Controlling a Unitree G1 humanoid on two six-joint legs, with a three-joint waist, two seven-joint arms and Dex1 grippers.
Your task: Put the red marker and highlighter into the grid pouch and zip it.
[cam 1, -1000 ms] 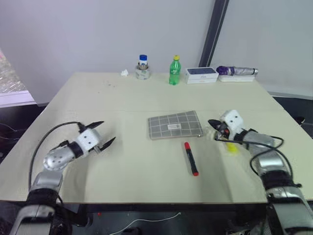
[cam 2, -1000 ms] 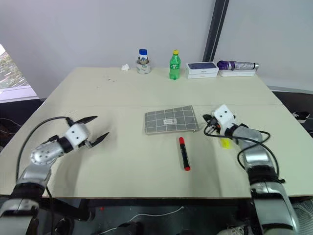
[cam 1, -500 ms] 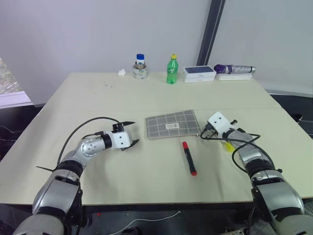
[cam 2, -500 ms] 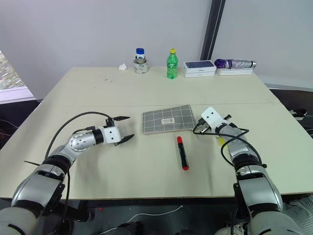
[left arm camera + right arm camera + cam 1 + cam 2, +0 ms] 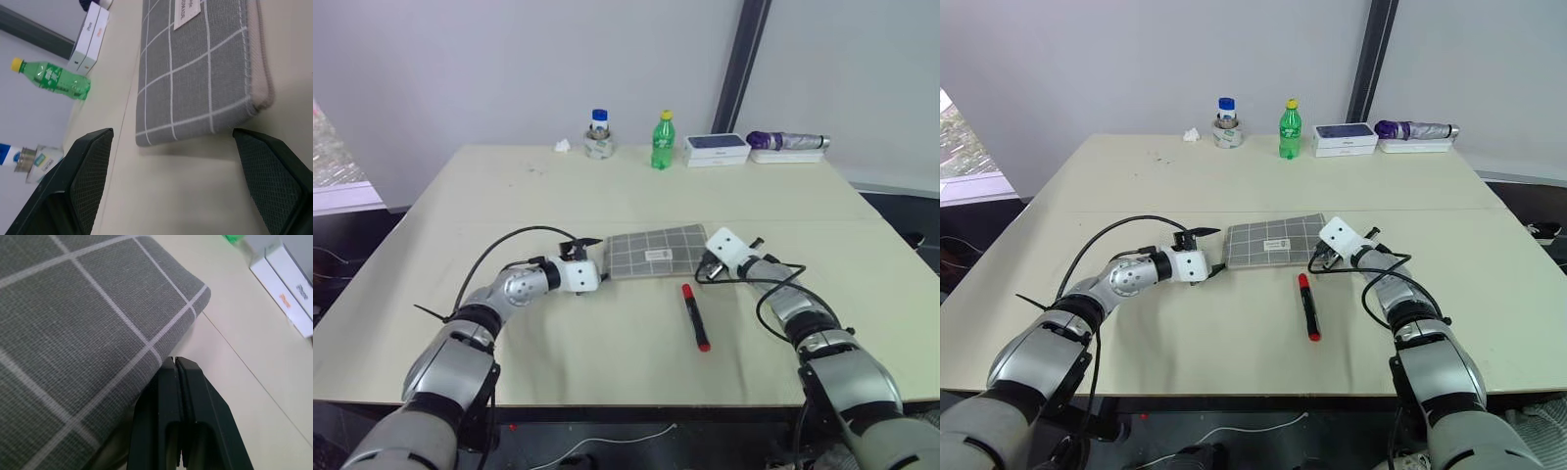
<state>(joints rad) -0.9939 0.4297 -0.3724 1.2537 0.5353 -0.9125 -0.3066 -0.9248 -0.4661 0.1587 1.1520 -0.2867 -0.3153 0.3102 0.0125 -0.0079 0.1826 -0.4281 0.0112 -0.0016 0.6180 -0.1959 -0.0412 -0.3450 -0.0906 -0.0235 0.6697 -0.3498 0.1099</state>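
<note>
A pale table (image 5: 558, 196) stood before a white wall. The grid pouch (image 5: 661, 251) lay at its centre, the red marker (image 5: 694, 315) just in front. The left pincer (image 5: 590, 257) gaped at the pouch's left end; the right pincer (image 5: 172, 377), closed, met its right edge.

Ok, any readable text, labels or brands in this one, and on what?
No text reads clearly.
White box: orange word on its side, too blurred to read.
White label on the grid pouch: dark letters, cut off and illegible.
Green bottle: label too small.
Blue-capped jar: label too small.
</note>
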